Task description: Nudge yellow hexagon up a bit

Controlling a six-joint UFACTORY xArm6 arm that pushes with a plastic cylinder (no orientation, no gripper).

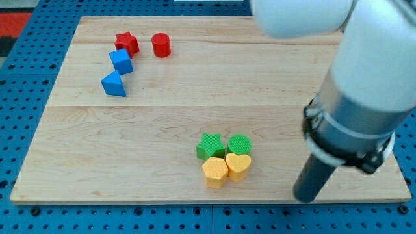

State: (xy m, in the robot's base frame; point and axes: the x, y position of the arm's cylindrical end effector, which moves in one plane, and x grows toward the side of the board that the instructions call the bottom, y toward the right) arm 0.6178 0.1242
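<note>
The yellow hexagon block (215, 172) sits low centre on the wooden tabletop (195, 117), touching a yellow heart block (238, 166). My tip (304, 197), a bare rod tool holding nothing, seems to rest well right of it.

The yellow hexagon (215, 172) lies flat near the board's bottom edge, touching its neighbouring blocks.

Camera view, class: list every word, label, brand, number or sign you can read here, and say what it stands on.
None: no readable text anywhere in the view.
Board: bare wood, no marks.
Blocks, such as the yellow hexagon and red star: plain colour, no print.
Arm: white and dark casing, no visible label.
My tip sits at the view's right of the yellow hexagon, apart from it.
</note>
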